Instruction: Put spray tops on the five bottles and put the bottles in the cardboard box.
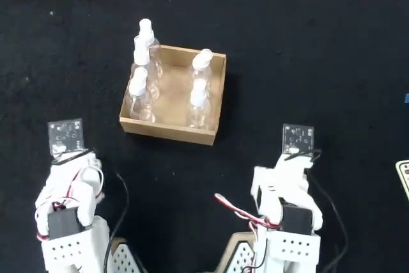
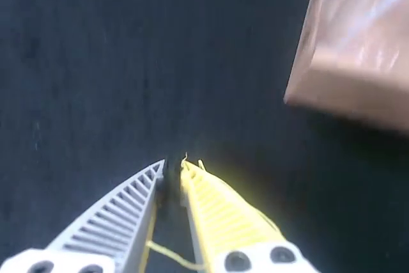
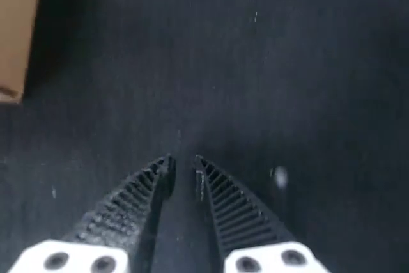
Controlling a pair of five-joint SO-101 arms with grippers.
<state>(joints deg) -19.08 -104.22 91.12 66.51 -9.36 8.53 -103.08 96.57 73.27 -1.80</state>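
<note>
Overhead, five capped bottles (image 1: 199, 103) fill the box (image 1: 169, 131) (wrist views catch corners).

Bare counter (image 2: 96, 62) runs straight ahead of the left tool (image 2: 171, 165). The cardboard box (image 2: 358, 49) stands ahead to its right, near corner towards it. The right tool (image 3: 182, 161) also faces open counter, with the box ahead to its left. Bottles (image 1: 142, 91) line both of the box's side walls, with a narrow lane between the rows.

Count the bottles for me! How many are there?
5. Three bottles stand in a row along one side of the cardboard box, two along the other side. All wear white spray tops; none seems hidden.
</note>
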